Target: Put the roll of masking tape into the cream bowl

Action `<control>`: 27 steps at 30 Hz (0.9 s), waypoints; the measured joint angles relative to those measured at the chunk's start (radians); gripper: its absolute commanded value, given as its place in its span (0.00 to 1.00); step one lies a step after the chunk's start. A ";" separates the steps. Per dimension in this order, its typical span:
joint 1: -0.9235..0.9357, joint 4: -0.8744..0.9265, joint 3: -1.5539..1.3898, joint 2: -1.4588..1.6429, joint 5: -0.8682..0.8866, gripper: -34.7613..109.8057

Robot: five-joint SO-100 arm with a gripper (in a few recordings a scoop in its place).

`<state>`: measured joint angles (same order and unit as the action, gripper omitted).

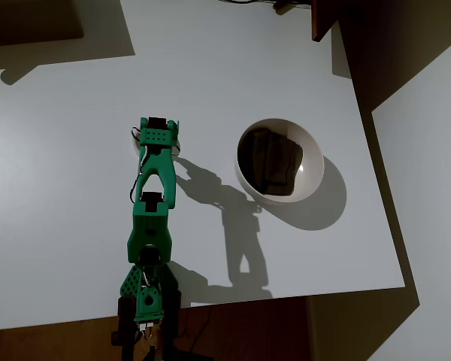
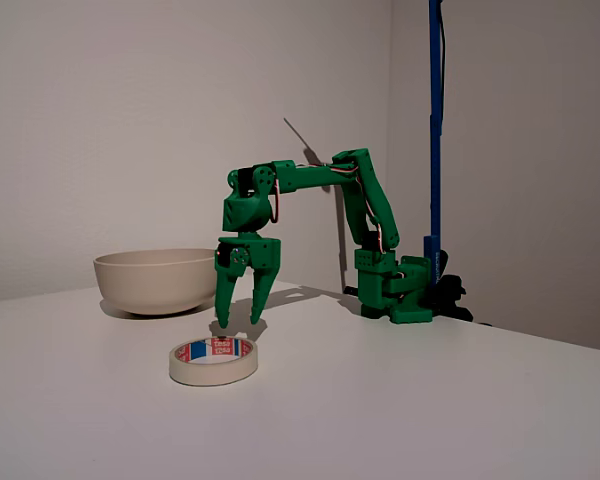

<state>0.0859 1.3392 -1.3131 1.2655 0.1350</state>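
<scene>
The roll of masking tape (image 2: 213,361) lies flat on the white table, an off-white ring with a red and blue label inside. My green gripper (image 2: 238,321) points straight down just above its far side, open, with nothing between the fingers (image 2: 223,305). Seen from overhead, the gripper (image 1: 158,138) covers most of the tape, and a pale edge of the tape (image 1: 179,143) shows beside it. The cream bowl (image 2: 155,280) stands behind and to the left of the gripper in the fixed view. From overhead the bowl (image 1: 316,180) is to the gripper's right, a dark brown folded cloth lying inside it.
The arm's base (image 1: 146,301) sits at the table's near edge in the overhead view. A blue pole (image 2: 435,120) rises behind the base (image 2: 395,290). A dark block (image 1: 323,19) overhangs the table's top right corner.
</scene>
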 measured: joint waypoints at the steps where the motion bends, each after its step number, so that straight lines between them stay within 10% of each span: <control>1: -0.008 0.000 0.000 0.000 0.000 0.35; 27: -0.057 -0.044 0.005 -0.127 0.037 0.34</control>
<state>0.0291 1.2947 -1.3085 1.1382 0.1718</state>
